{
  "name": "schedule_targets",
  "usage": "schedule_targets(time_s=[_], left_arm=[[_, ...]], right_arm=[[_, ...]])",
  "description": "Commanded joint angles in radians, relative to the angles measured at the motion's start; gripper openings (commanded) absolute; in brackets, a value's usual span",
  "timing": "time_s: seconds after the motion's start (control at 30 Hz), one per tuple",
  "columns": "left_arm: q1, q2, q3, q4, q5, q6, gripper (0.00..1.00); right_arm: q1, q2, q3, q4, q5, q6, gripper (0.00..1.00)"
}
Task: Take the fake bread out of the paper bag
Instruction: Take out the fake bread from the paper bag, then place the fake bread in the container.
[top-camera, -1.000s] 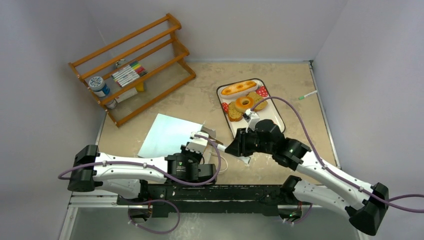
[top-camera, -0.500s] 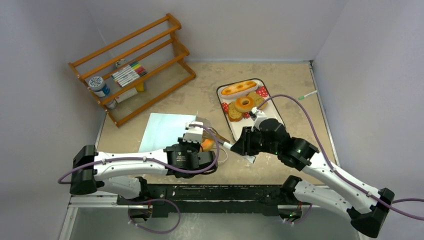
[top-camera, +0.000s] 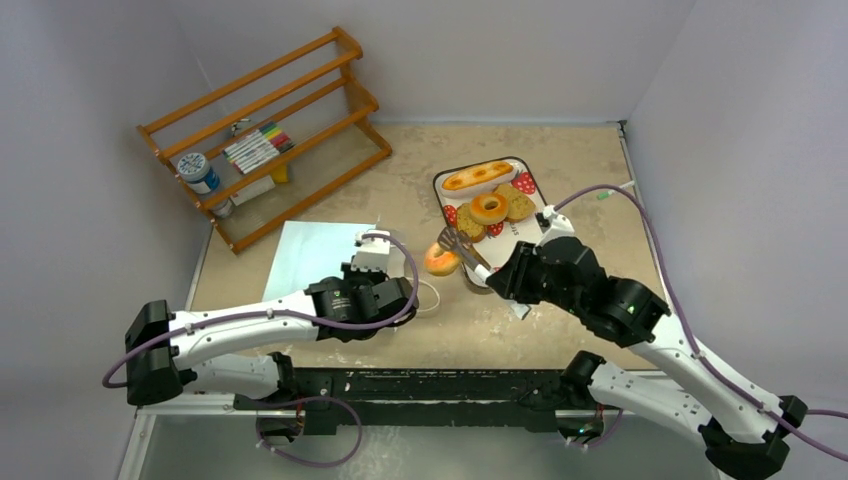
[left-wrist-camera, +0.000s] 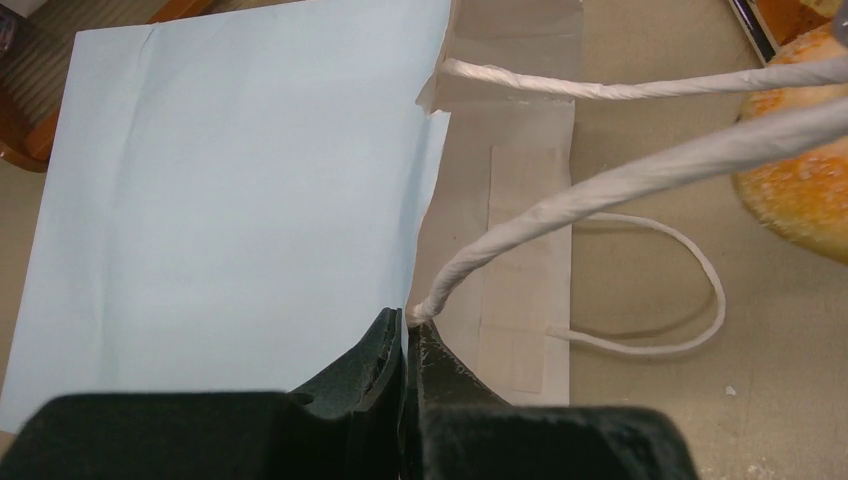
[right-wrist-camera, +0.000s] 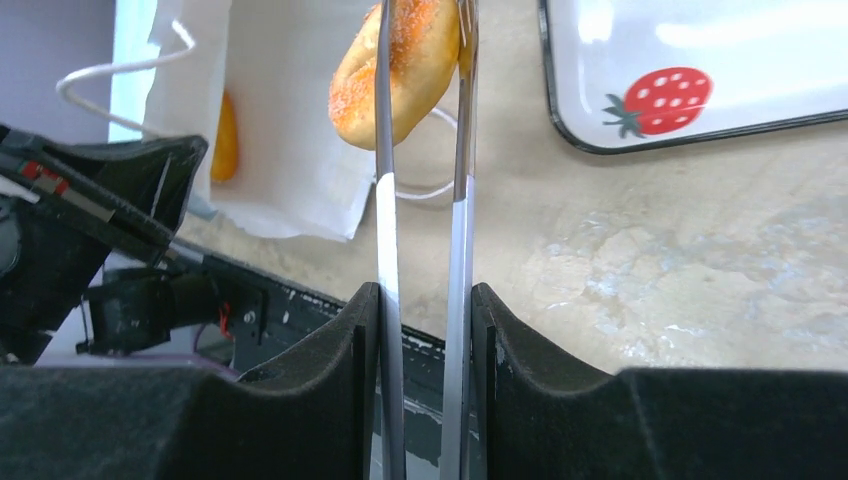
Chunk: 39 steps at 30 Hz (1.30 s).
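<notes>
The pale-blue paper bag lies flat on the table, its mouth toward the right. My left gripper is shut on the bag's rim where a white cord handle starts; it shows in the left wrist view on the bag. My right gripper is shut on the metal tongs. The tongs' tips pinch an orange sugared roll in the air between bag and tray. It also shows in the right wrist view. Another orange piece shows inside the bag's white mouth.
The white strawberry-print tray stands right of the roll and holds a long golden loaf, a ring bagel and toast slices. A wooden rack with markers and a jar stands at the far left.
The tongs have drawn the orange roll out of the bag's mouth, up and toward the tray. My left gripper has moved left and farther away, still holding the bag's rim.
</notes>
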Motion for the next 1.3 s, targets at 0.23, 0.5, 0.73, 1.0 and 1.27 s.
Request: schedule_targets(time_s=[0.23,0.5,0.73,1.0,1.27], left_arm=[[0.042,-0.078,-0.039,0.124,0.071,0.185,0.00],[0.042,-0.087,-0.031,0.164,0.108,0.247,0.00],[0.042,-0.097,-0.022,0.172,0.138,0.268,0.00],[0.042,-0.145,-0.024,0.205,0.245,0.357,0.00],[0.038,-0.204,-0.042,0.280,0.533,0.524,0.00]], right_arm=[[-0.005,-0.004,0.160,-0.174,0.343,0.163,0.00],[-0.005,0.005,0.152,-0.288,0.446,0.271,0.00],[-0.005,0.029,0.071,-0.262,0.501,0.330,0.00],[-0.015,0.128,0.008,-0.205,0.552,0.366,0.00],[-0.113,0.157,-0.060,-0.055,0.537,0.280,0.00]])
